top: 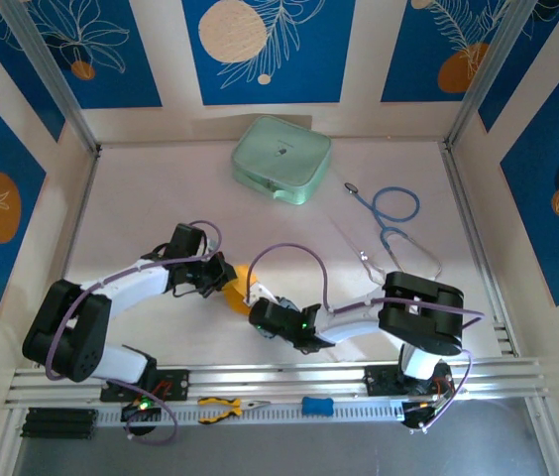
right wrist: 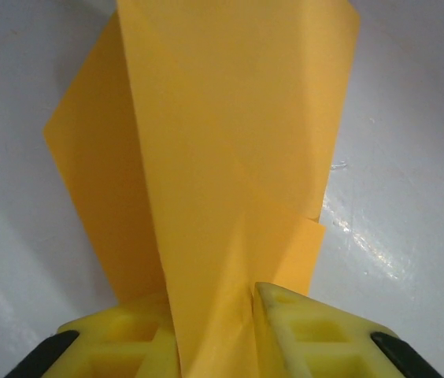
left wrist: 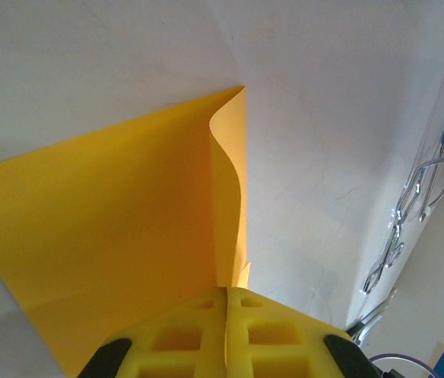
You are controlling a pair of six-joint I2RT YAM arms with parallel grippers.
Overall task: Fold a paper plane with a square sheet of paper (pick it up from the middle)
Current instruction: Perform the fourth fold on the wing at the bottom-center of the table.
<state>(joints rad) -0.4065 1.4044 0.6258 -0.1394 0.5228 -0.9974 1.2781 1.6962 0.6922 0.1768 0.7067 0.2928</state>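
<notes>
Right end effector [right wrist: 216,309] around square sheet [right wrist: 230,142]

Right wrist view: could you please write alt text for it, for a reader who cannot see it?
A folded flap of the orange-yellow sheet of paper rises from between the yellow fingers of the right gripper at the bottom edge. Behind it lies the white table.
</notes>
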